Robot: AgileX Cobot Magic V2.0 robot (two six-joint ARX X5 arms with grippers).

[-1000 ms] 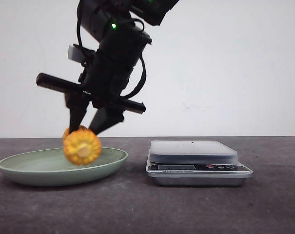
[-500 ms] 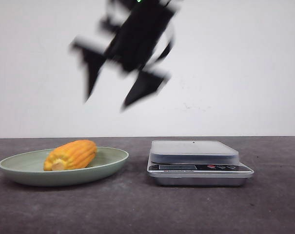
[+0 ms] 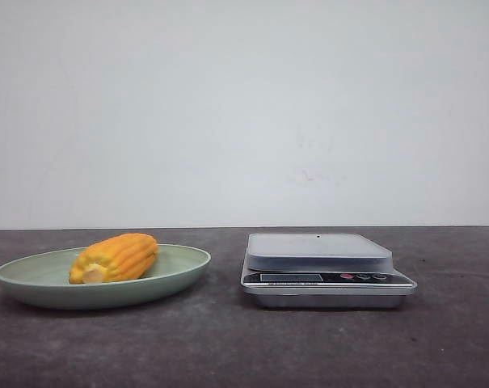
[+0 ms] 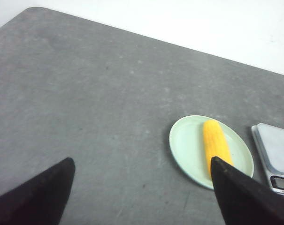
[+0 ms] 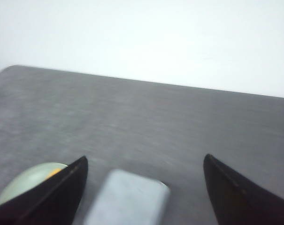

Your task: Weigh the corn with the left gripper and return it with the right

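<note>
The orange-yellow corn (image 3: pixel 115 258) lies on its side in the pale green plate (image 3: pixel 34 279) at the left of the table. It also shows in the left wrist view (image 4: pixel 215 141) and as a sliver in the right wrist view (image 5: pixel 55 172). No gripper shows in the front view. My left gripper (image 4: pixel 142 161) is open and empty, high above the table, with the plate (image 4: pixel 188 140) far below it. My right gripper (image 5: pixel 144 159) is open and empty, high above the scale (image 5: pixel 127 199).
A silver kitchen scale (image 3: pixel 325 267) with a bare weighing pan stands to the right of the plate; it also shows in the left wrist view (image 4: pixel 275 150). The dark grey table (image 3: pixel 228 347) ends at a white wall behind.
The black gripper let go of the corn, rose and left the front view. The corn now lies on its side in the plate.
</note>
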